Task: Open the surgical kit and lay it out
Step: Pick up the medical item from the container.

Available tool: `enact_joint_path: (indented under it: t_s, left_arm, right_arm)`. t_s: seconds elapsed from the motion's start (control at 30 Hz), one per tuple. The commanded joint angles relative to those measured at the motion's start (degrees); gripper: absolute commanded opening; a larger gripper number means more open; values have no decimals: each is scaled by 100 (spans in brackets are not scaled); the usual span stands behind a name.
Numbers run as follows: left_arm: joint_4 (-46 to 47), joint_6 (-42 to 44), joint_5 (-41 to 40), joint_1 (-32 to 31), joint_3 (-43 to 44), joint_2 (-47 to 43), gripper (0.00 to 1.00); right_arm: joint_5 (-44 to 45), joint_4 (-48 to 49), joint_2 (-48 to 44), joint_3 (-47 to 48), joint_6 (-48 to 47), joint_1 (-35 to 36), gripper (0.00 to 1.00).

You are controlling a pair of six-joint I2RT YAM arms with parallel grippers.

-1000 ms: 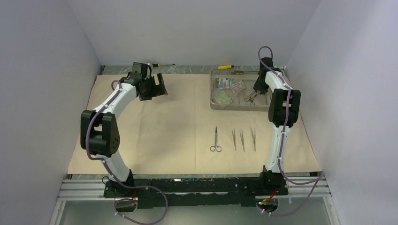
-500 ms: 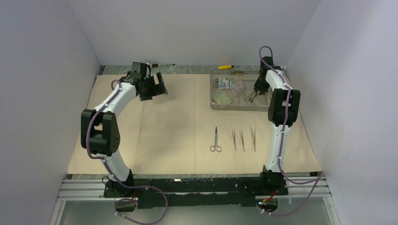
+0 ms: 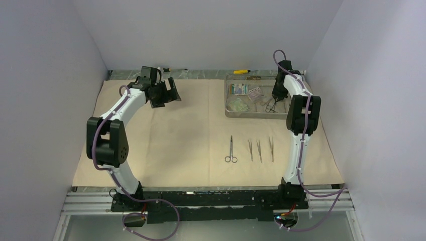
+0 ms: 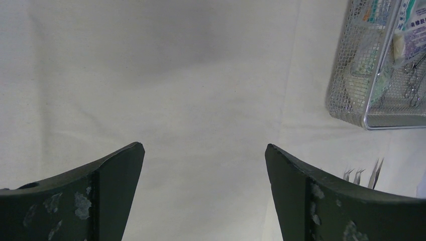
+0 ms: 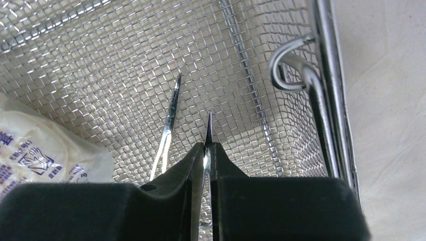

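Observation:
The beige wrap cloth lies spread flat over the table. At its back right stands the wire-mesh tray with printed packets inside. My right gripper reaches down into the tray's right end and is shut on a thin steel clamp, whose tip sticks out past the fingers. A second steel instrument lies just left of it on the mesh. Scissors and three tweezers lie in a row on the cloth. My left gripper hangs open over bare cloth at the back left.
A yellow screwdriver and a second one lie behind the cloth by the back wall. The tray's wire handle and rim stand close to the right of my right fingers. A packet lies to their left.
My right gripper's jaws have closed onto the steel clamp in the tray. The left arm has not moved.

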Motion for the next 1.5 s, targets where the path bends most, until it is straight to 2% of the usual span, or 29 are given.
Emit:
enact_joint_path:
  t_s: [0.0, 0.1, 0.4, 0.7, 0.83, 1.0, 1.3, 1.47]
  left_arm:
    - [106, 26, 127, 28, 201, -50, 96]
    - [97, 66, 171, 29, 249, 8, 96]
    - [67, 128, 263, 29, 331, 135, 96]
    - [46, 176, 240, 64, 330, 169, 96]
    - [51, 187, 232, 90, 324, 171, 96]
    - [50, 189, 265, 117, 329, 197, 96]
    - [84, 152, 328, 143, 309, 198, 96]
    - [105, 130, 352, 143, 281, 197, 96]
  right_arm:
    - [-201, -116, 9, 127, -321, 3, 18]
    - [-347, -178, -39, 27, -156, 8, 26]
    - [-582, -628, 13, 13, -151, 8, 25]
    - [-793, -963, 308, 318, -272, -6, 14]
    - [-521, -1109, 490, 527, -319, -7, 7]
    - [-275, -667, 142, 401, -280, -1, 0]
    - [-356, 703, -1079, -470, -179, -1, 0]
    - [-398, 1153, -1308, -733, -286, -6, 0]
